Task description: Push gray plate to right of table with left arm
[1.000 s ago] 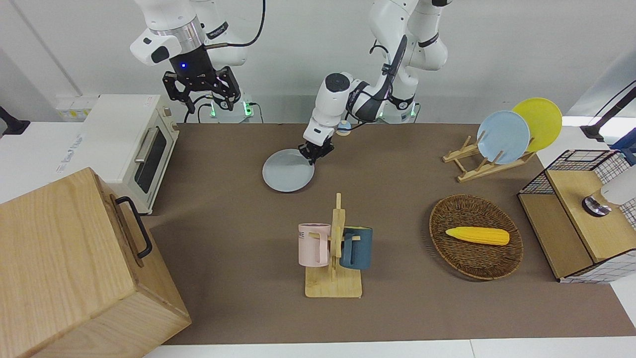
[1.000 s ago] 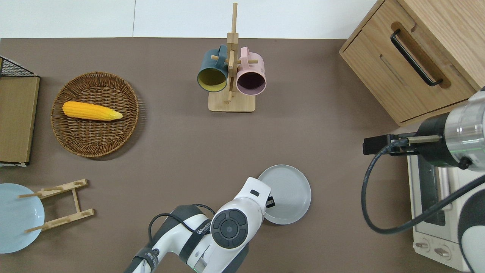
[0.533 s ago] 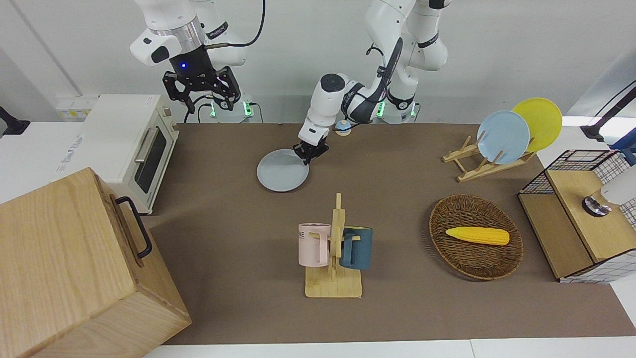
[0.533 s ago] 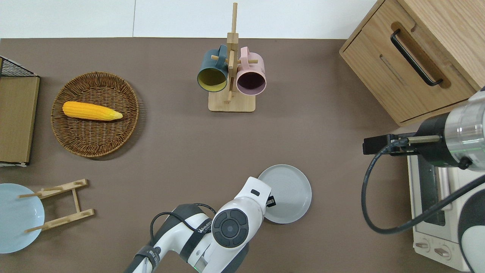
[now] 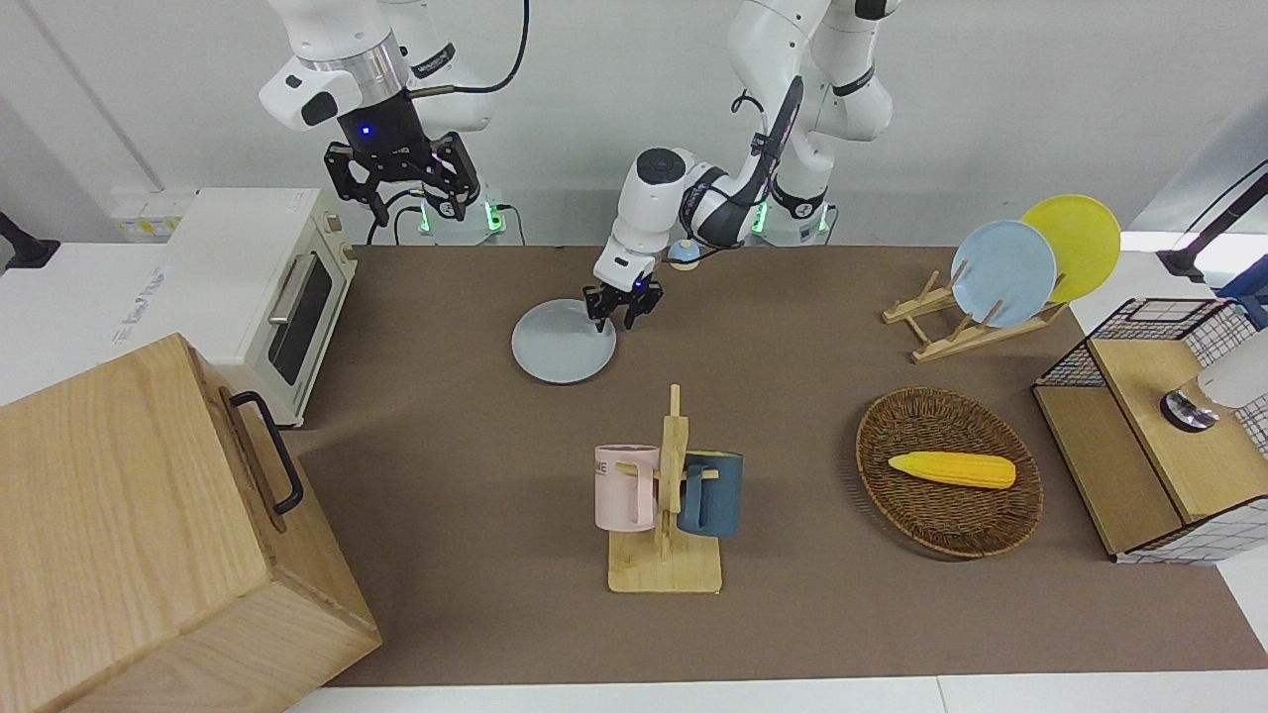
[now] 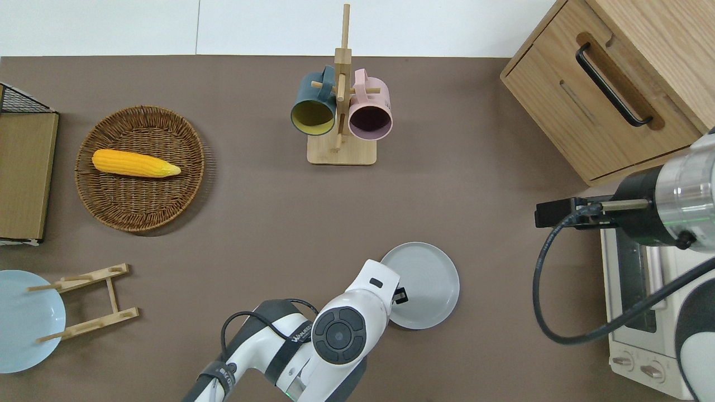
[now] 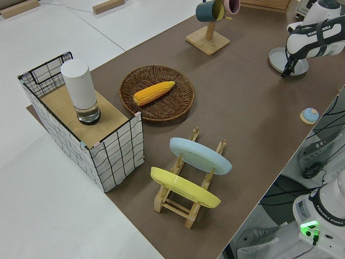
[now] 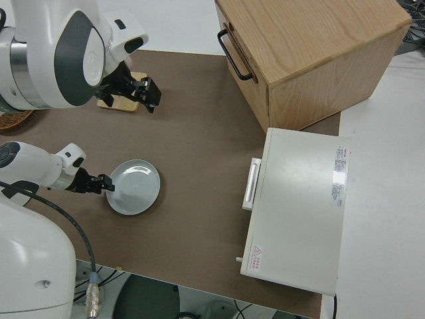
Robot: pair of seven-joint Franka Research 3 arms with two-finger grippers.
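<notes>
The gray plate [image 5: 561, 344] [image 6: 427, 285] [image 8: 136, 188] [image 7: 291, 56] lies flat on the brown table [image 5: 446, 446], on the robots' side and toward the right arm's end. My left gripper [image 5: 616, 317] [image 6: 400, 293] [image 8: 106, 183] is low at the plate's rim on the side toward the left arm. Its fingers stand apart, open, with nothing held. My right gripper [image 5: 401, 188] [image 8: 143, 96] is parked, open.
A white toaster oven [image 5: 267, 287] and a wooden cabinet [image 5: 149, 525] stand at the right arm's end. A mug rack [image 5: 669, 495] stands farther from the robots than the plate. A basket with corn [image 5: 946, 470], a plate rack [image 5: 991, 287] and a wire crate [image 5: 1159, 426] fill the left arm's end.
The gray plate slid a little toward the right arm's end with the left gripper against its rim. The gripper's fingers now look spread apart. The right arm has not moved.
</notes>
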